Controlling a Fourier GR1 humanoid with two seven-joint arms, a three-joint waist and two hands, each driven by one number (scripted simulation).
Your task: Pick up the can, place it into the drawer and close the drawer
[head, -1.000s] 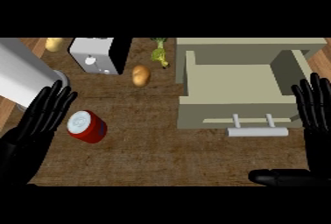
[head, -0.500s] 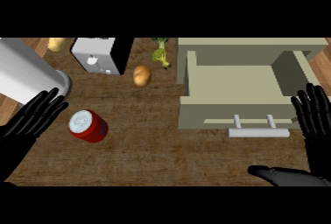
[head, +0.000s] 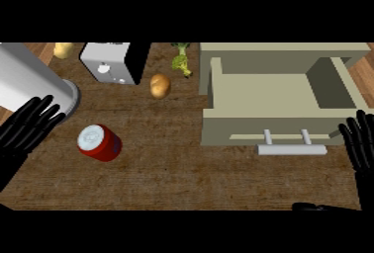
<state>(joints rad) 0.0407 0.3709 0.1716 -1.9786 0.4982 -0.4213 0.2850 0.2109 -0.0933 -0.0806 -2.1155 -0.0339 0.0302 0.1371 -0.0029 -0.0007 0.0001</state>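
The can [head: 99, 142] is red with a pale grey top, and stands upright on the brown counter at the left of the frame, just below centre height, its top turned up. The drawer [head: 281, 101] is beige, pulled open, at the upper right, with a pale bar handle [head: 291, 146] on its front.

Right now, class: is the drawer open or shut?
Open. The drawer is pulled out from its cabinet, its beige inside showing from above with nothing in it, and its handle faces the robot.
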